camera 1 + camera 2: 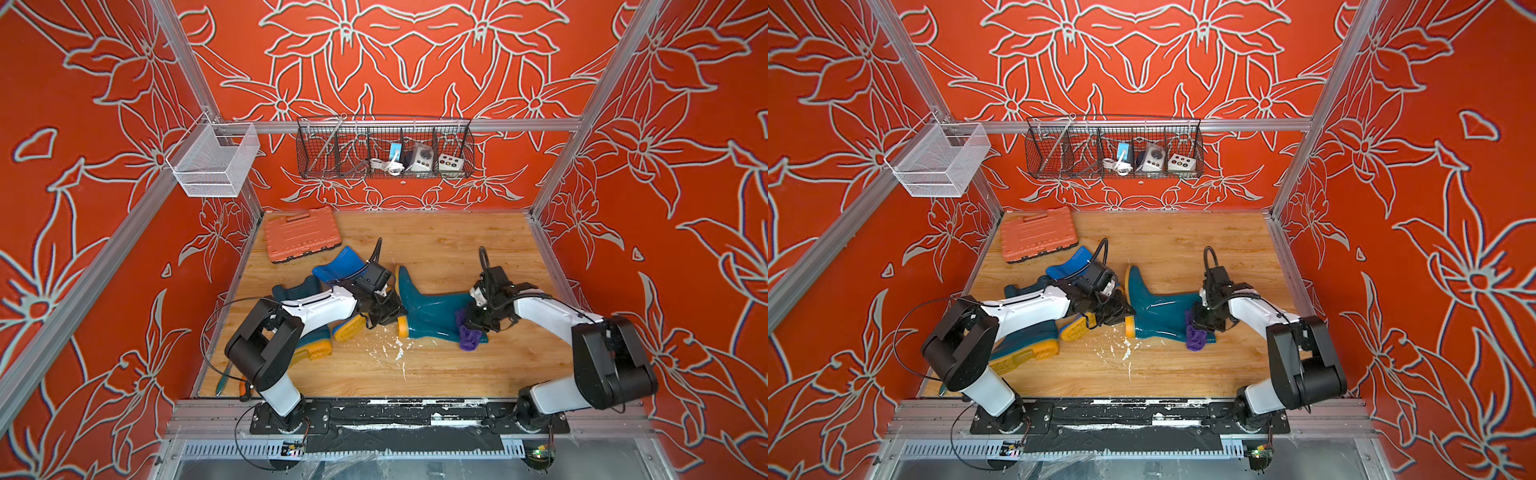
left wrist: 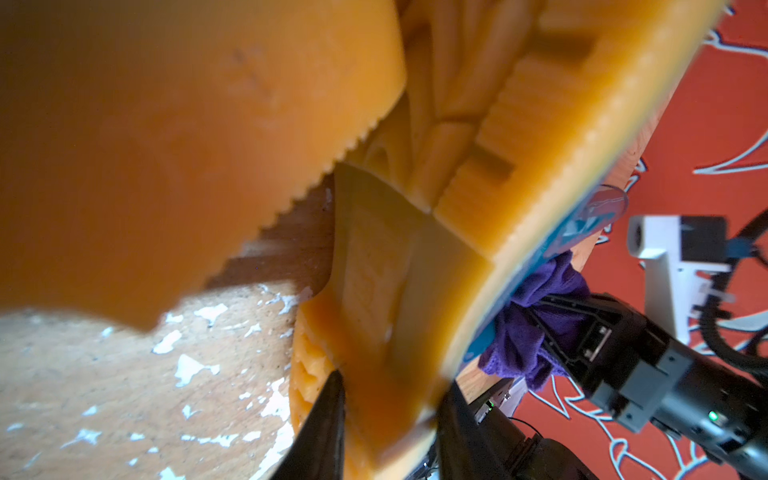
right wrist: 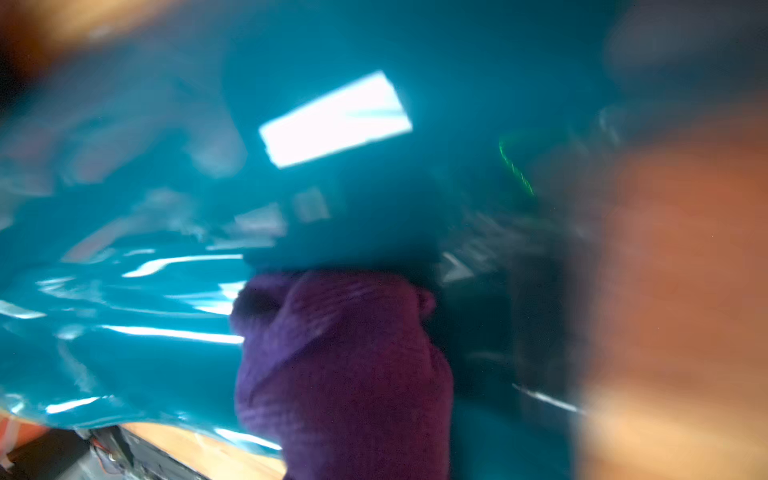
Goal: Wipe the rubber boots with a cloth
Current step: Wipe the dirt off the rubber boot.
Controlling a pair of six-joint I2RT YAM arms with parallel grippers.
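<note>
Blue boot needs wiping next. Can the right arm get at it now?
Probably not directly: the blue boot lies beyond the middle teal boot, partly under the left arm, with the left claw gripping that boot's sole. The right claw holds the purple cloth.

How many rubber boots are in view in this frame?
3. One teal boot lies on its side mid-table; a blue boot lies by the orange case, partly under the left arm; a second teal boot lies further left, under that arm too.
</note>
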